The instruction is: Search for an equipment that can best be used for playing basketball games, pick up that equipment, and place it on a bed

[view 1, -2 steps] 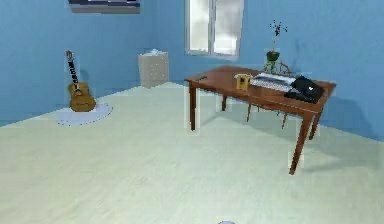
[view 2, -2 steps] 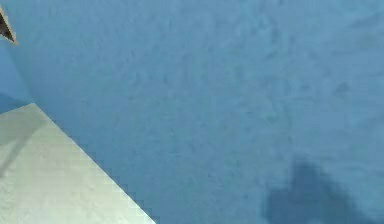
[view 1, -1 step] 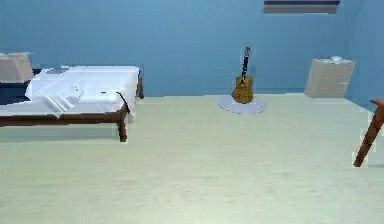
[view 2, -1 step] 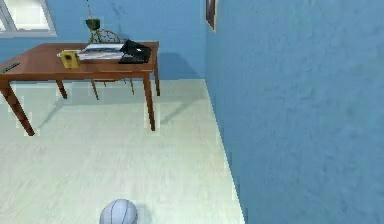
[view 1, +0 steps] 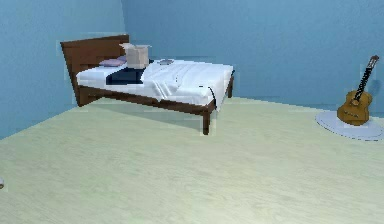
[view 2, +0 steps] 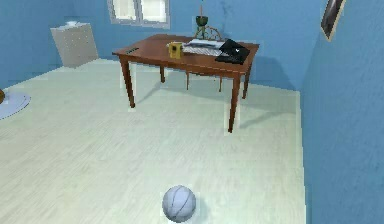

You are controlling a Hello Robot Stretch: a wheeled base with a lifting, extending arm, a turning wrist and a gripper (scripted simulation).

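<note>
Bed (view 1: 196, 76) stands in the far corner of the forward view, left of centre. It has a dark wooden headboard (view 1: 92, 48) against the blue wall and rumpled white covers. A tan box-like object (view 1: 135, 52) sits near the pillow end, and a dark blue item (view 1: 124, 76) lies beside it. An acoustic guitar (view 1: 358, 97) stands upright on a pale round base (view 1: 372, 128) at the forward view's right. Open pale floor lies between the robot and the bed.

In the arm side view, a pale grey ball (view 2: 179, 202) with curved seams like a basketball's rests on the bare floor. It lies at the bottom edge, just left of the middle, and well apart from the wooden table (view 2: 150, 46) farther up. The table carries a small yellow object (view 2: 175, 49), stacked papers (view 2: 204, 45) and a black item (view 2: 233, 51). A white chest of drawers (view 2: 74, 43) stands by the window (view 2: 140, 9).

The gripper's state, and whether it holds anything, cannot be told. Judgement: the ball is the task's thing, not yet picked up. It lies low and close in on the reaching side, a little left of the arm's usual line. A small base correction likely precedes any reach.
</note>
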